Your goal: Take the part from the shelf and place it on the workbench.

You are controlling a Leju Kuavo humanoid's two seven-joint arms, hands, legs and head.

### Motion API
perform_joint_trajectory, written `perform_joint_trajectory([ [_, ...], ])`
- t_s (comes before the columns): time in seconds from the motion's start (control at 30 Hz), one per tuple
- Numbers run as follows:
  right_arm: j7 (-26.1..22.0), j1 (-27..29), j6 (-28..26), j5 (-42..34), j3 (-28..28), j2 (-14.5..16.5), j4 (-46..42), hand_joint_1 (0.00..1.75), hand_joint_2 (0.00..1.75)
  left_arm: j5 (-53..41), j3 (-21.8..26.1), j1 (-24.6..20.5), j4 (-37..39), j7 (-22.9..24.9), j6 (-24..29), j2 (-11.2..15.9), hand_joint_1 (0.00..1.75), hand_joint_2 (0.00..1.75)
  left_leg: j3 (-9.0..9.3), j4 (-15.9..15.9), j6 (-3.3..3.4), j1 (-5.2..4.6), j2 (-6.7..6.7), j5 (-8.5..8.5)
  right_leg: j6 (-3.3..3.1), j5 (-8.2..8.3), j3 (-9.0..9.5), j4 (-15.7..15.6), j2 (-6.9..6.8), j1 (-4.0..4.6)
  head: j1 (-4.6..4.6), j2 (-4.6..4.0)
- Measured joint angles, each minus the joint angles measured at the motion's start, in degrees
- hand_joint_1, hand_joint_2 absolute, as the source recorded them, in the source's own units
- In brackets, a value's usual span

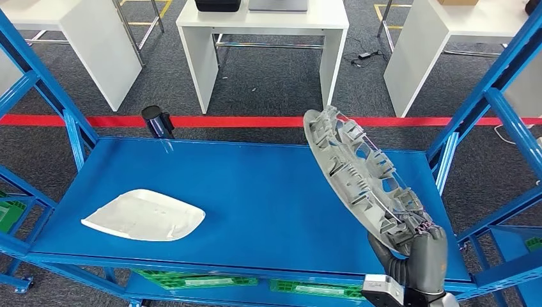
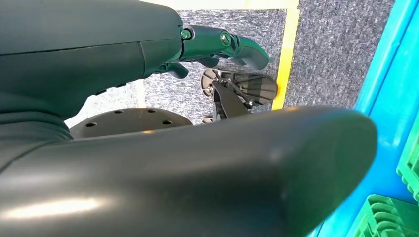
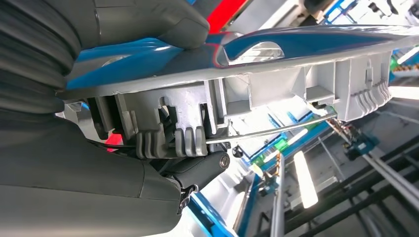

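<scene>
One hand carries the load here: the right hand [image 1: 427, 254] grips the part [image 1: 358, 174] by its lower edge, at the shelf's front right corner. The part is a round grey moulded wheel cover with ribs and clips on the face turned toward the camera. It is raised off the shelf [image 1: 255, 192] and tilted, running from the hand up and away to the left, so the free edge stands over the blue surface near the back edge. In the right wrist view the thumb [image 3: 148, 22] presses on the smooth side of the part [image 3: 276, 84] while darker fingers [image 3: 197, 168] hook under the ribbed side, so the hold looks firm but sits at one edge only.

Left hand [image 2: 217, 44] hangs low beside the shelf frame, over carpet, fingers apart and holding nothing; it is well away from the part.

A white panel [image 1: 146, 215] lies flat on the left of the shelf, untouched. White tables [image 1: 265, 32] stand beyond the red floor line [image 1: 96, 120]; which one serves as the workbench cannot be told.

Judging by this, the lift is done and the carry remains. The coming move depends on that free edge: it will swing wide as the arm draws back, and the blue upright [image 1: 486, 96] on the right stands near.
</scene>
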Motion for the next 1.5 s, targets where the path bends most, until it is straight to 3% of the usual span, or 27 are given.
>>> perform_joint_trajectory([
  [0.3, -6.41, 0.70, 1.50, -8.05, -2.39, 4.18, -4.07, 1.75, 1.75, -0.84, 0.00, -0.02, 0.00, 1.05, 0.00, 0.58, 0.00, 0.00, -0.05, 0.00, 0.00, 0.00, 0.00, 0.00, -0.01, 0.00, -0.05, 0.00, 0.01, 0.00, 0.00, 0.00],
  [0.47, -8.80, -0.72, 4.89, -14.16, -2.54, 5.71, -5.76, 1.75, 1.75, -0.90, 0.00, -0.06, -0.01, 1.19, -0.03, 0.79, 0.00, 0.00, -0.05, 0.00, -0.02, 0.00, 0.01, 0.02, -0.01, 0.00, -0.04, 0.00, 0.01, 0.00, -0.01, 0.00],
  [0.73, -15.31, -4.03, 22.56, -40.41, -2.65, 6.41, -8.93, 1.75, 1.75, -0.95, 0.00, -0.14, -0.02, -0.25, -0.09, 1.40, 0.00, 0.00, -0.04, 0.00, -0.03, 0.00, -0.01, 0.03, -0.01, 0.01, -0.05, 0.01, 0.00, 0.00, -0.01, 0.00],
  [0.97, -15.03, -5.45, 34.70, -50.54, -2.78, 6.65, -9.59, 1.75, 1.75, -0.93, 0.03, -0.16, -0.07, -0.45, -0.20, 1.76, 0.00, 0.00, -0.05, 0.00, -0.03, 0.00, -0.02, 0.03, -0.01, 0.00, -0.05, 0.01, 0.01, 0.00, -0.01, 0.00],
  [1.5, -15.83, -8.74, 54.54, -60.33, -2.01, 5.85, -9.18, 1.75, 1.75, -1.97, 0.38, -0.25, -0.13, -1.01, 0.17, 2.36, 0.00, 0.00, -0.05, 0.00, -0.03, 0.00, -0.03, 0.03, -0.01, 0.00, -0.04, 0.01, 0.00, 0.00, -0.01, 0.00],
])
